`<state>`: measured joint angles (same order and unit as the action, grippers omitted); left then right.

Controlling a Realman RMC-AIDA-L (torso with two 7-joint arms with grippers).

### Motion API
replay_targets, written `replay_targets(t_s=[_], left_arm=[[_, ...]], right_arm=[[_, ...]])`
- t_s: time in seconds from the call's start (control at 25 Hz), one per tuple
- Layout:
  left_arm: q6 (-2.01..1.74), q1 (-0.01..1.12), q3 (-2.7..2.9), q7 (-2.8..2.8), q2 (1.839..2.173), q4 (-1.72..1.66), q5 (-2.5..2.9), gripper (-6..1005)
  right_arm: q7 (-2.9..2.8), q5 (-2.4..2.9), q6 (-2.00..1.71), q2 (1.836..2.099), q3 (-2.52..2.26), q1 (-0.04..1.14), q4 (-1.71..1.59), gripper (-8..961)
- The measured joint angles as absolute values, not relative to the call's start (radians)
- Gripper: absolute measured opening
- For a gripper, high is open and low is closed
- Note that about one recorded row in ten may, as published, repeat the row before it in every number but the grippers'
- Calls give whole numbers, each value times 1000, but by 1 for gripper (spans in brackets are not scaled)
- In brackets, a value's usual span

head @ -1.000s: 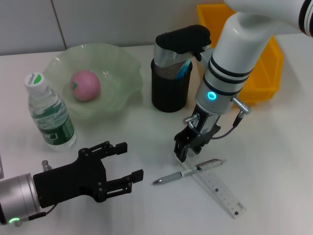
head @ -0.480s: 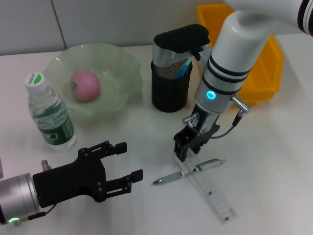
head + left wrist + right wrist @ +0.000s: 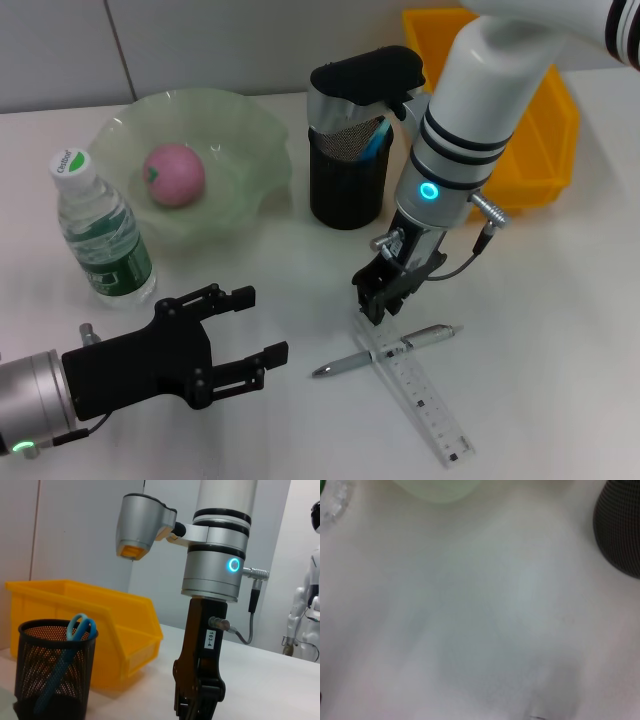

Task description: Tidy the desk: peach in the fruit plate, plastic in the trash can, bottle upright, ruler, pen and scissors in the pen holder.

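Over the ruler's (image 3: 412, 388) far end, right end effector (image 3: 374, 305) is still closing on it, pen (image 3: 385, 352) lying across; left end effector (image 3: 245, 328) hovers open.

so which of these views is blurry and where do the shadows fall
Right wrist view: soft and smeared, only the dark pen holder edge and the pale plate rim readable. Head view: sharp, faint shadows under the right hand and ruler. Left wrist view: crisp, soft shadow beneath the yellow bin.
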<state>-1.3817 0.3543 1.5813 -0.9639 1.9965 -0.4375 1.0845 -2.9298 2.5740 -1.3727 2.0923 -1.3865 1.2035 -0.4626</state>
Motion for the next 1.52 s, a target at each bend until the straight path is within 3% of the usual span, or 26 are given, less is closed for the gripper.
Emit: replay_targets(t_s=[0.16, 0.6, 0.72, 1.52], left_arm=[[-1384, 354, 1575, -964, 1994, -437, 1085, 785], [-1384, 355, 1575, -962, 1985, -436, 1086, 781], [-1384, 356, 1575, -962, 1985, -437, 1086, 781], [-1388, 356, 1574, -964, 1973, -439, 1086, 780]], right_arm=[[-2930, 2574, -1377, 2092, -1391, 1205, -473, 198], [-2948, 2580, -1404, 2092, -1446, 1199, -531, 313], [-2954, 2560, -1411, 2092, -1461, 1197, -542, 527], [-2957, 2490, -1368, 2092, -1569, 1196, -523, 518]])
